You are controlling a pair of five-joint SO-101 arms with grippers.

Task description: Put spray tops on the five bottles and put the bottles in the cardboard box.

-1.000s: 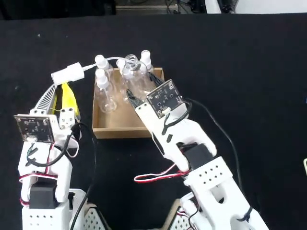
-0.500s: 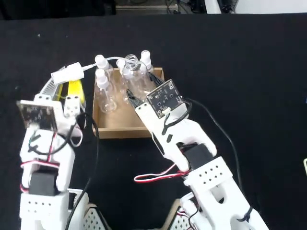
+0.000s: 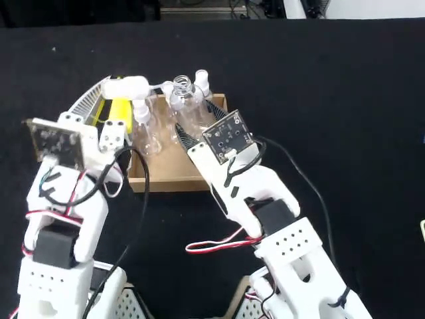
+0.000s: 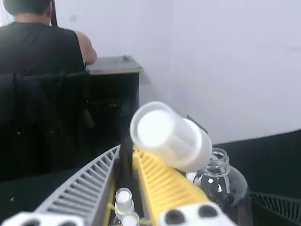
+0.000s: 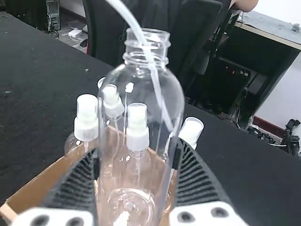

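My left gripper point(image 4: 128, 157) is clamped on the white plastic spray top point(image 4: 169, 136), its thin tube point(image 5: 141, 47) dipping into the open neck of the clear bottle point(image 5: 141, 94) my right gripper point(image 5: 135, 160) squeezes over the cardboard box point(image 3: 159, 181), among four capped bottles point(image 5: 87, 125).

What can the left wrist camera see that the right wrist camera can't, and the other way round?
Left wrist view: the white head of the spray top, pinched in the left tool. Right wrist view: the thin tube running down into the open bottle's neck, and the cardboard box holding four capped bottles. Both: the right tool at the open bottle, and some capped bottles' white tops.
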